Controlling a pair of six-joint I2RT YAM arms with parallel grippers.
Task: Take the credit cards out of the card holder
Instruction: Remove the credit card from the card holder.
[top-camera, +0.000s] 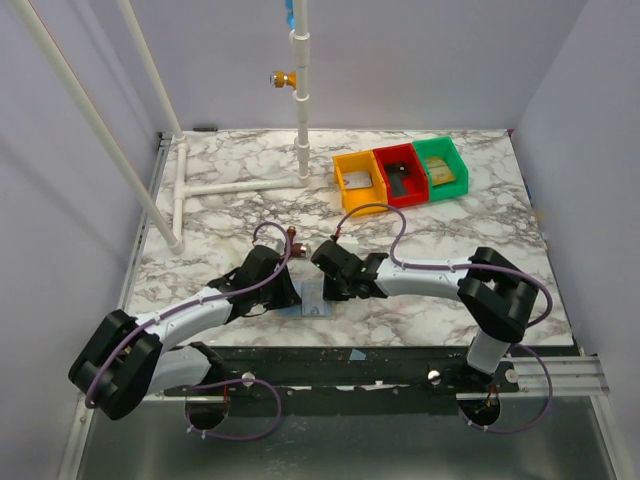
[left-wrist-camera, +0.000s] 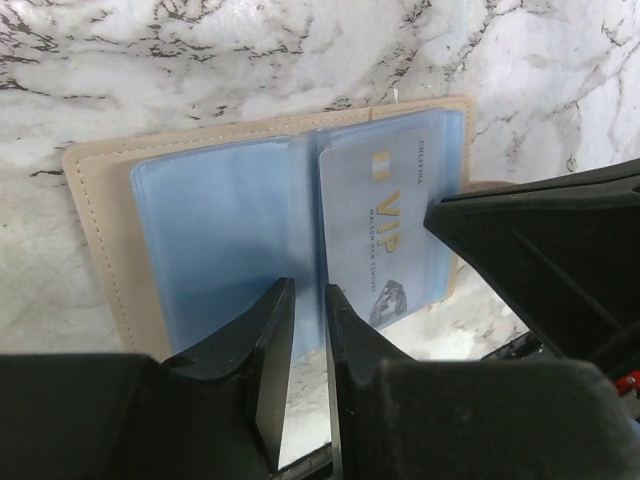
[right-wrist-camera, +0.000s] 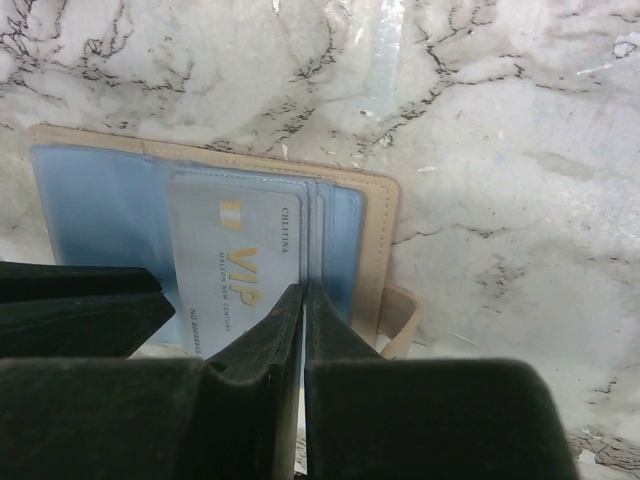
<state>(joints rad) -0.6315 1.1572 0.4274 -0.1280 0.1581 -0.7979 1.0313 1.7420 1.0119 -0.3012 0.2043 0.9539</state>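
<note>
Card holder (left-wrist-camera: 220, 230) lies open; VIP card (right-wrist-camera: 235, 270) legible (wrist views only).

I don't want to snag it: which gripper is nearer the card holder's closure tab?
Right. The right gripper sits at the edge of the VIP card, beside the closure tab; the left gripper is at the centre fold of the card holder, farther away.

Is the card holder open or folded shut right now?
Open: the card holder lies spread flat on the marble table, blue plastic sleeves facing up, a VIP card in one.
</note>
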